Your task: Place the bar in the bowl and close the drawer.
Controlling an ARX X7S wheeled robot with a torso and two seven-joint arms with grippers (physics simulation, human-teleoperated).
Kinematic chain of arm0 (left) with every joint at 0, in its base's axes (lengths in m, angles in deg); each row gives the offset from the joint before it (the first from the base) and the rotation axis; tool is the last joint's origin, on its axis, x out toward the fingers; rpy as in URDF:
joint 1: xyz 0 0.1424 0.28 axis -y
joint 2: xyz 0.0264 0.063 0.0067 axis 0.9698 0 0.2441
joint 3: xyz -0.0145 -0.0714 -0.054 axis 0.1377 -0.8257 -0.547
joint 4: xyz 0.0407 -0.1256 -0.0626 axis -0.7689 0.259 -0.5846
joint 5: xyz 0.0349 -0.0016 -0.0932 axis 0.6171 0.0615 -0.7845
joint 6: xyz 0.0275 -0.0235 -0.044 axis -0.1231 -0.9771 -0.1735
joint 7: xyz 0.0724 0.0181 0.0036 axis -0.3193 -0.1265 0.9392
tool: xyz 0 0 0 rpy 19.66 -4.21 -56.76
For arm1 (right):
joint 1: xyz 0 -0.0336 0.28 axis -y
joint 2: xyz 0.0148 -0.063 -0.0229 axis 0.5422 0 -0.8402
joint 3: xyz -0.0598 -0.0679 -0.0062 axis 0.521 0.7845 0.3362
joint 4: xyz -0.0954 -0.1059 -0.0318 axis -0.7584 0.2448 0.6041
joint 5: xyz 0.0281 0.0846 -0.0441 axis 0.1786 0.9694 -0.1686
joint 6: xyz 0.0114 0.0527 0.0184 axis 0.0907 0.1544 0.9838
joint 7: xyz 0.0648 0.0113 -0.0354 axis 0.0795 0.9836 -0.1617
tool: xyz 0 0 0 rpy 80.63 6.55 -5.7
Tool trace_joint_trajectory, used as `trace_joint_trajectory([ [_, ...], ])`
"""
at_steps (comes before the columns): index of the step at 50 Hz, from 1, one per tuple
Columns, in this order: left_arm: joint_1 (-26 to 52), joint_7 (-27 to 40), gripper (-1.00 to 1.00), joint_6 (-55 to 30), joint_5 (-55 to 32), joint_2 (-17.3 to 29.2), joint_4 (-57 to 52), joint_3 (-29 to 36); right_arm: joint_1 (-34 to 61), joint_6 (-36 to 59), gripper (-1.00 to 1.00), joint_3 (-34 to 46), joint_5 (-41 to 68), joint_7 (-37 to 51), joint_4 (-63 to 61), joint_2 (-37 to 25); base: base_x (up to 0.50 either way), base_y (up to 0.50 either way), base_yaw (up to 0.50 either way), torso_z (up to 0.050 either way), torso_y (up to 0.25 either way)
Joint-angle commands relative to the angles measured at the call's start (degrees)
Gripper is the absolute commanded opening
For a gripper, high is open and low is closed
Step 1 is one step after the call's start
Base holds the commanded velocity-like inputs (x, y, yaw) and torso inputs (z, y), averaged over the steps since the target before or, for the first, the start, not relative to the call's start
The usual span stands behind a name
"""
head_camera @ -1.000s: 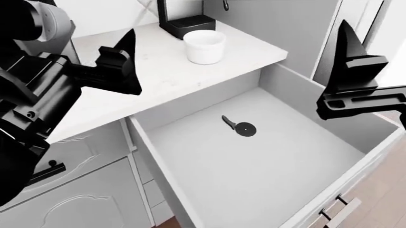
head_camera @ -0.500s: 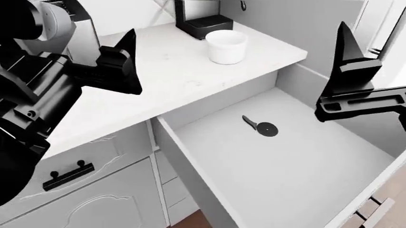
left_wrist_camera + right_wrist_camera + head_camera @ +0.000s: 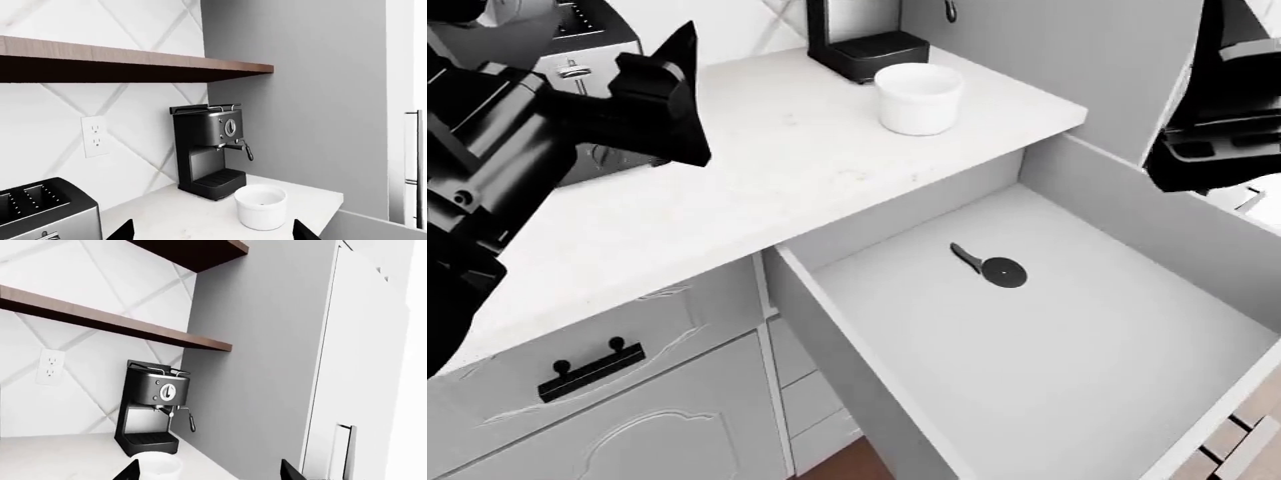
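Nothing has been picked up yet; this looks like the searching stage, before any reach. The drawer (image 3: pixel 1054 360) stands pulled wide open below the desk (image 3: pixel 761 180), and the only thing lying on its pale grey floor is the pizza cutter (image 3: pixel 990 267), black handle and round blade, toward the back. I see no red snack bar anywhere, not in the drawer, not on the desk, not in either wrist view, so where it lies I cannot say; it may be in the near part of the drawer that the head view cuts off, or hidden behind an arm.

The white bowl (image 3: pixel 920 97) sits upright on the desk near its far corner, just beside the black espresso machine (image 3: pixel 210 150), and looks bare inside from what the left wrist view shows of it. A toaster (image 3: pixel 581 60) stands further along the desk on the left.

The left hand (image 3: pixel 667 100) hangs over the desk with nothing in it, its fingertips showing wide apart at the lower edge of its own wrist view. The right hand (image 3: pixel 1228 110) hovers above the far side of the drawer; its tips also show well apart in its wrist view, and it carries nothing.

My guess is the next move calls for finding the bar first, probably by tilting the view down into the drawer, then lowering a spread hand onto it
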State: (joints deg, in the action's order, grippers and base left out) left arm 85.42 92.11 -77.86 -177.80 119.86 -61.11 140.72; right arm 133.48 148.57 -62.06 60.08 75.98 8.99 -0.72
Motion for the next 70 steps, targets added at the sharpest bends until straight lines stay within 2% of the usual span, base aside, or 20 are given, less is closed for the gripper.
trace_joint_trajectory([
  [1,2.57,-1.13,1.00,-2.27,0.44,-1.77,1.54,-2.35,7.05,-0.33,1.00,2.27,1.49,0.11,5.25,-0.34,0.00,0.00,0.00,0.000,0.000],
  [7,2.94,-0.88,1.00,-2.70,0.19,-1.86,1.28,-2.61,7.55,-0.77,1.00,2.05,1.57,-0.27,5.40,-0.50,0.09,-0.06,0.00,0.000,0.000],
  [29,2.28,-0.95,1.00,-2.81,0.52,-1.72,1.08,-2.90,6.59,-1.74,1.00,1.89,1.00,-0.68,4.73,-1.39,0.41,-0.27,0.00,0.000,0.001],
  [47,1.36,-1.01,1.00,-2.48,0.88,-1.81,1.12,-3.07,5.56,-1.92,1.00,1.31,-0.43,-1.12,3.95,-2.64,0.01,-0.01,0.00,0.000,0.000],
  [56,0.55,-1.14,1.00,-2.12,1.20,-1.88,1.07,-3.01,3.38,-3.46,1.00,-0.86,1.12,1.75,3.43,-7.23,0.00,0.00,0.00,0.000,0.000],
  [64,-0.39,-1.43,1.00,-1.60,1.50,-2.06,1.02,-2.89,-5.52,-6.15,1.00,-9.32,3.62,3.78,1.45,-13.99,0.00,0.00,0.00,0.000,0.000],
  [70,-0.88,-1.61,1.00,-1.34,1.44,-2.51,1.19,-2.86,-18.53,-4.60,1.00,-24.47,6.13,5.62,0.52,-16.23,0.00,0.00,0.00,0.000,0.000],
])
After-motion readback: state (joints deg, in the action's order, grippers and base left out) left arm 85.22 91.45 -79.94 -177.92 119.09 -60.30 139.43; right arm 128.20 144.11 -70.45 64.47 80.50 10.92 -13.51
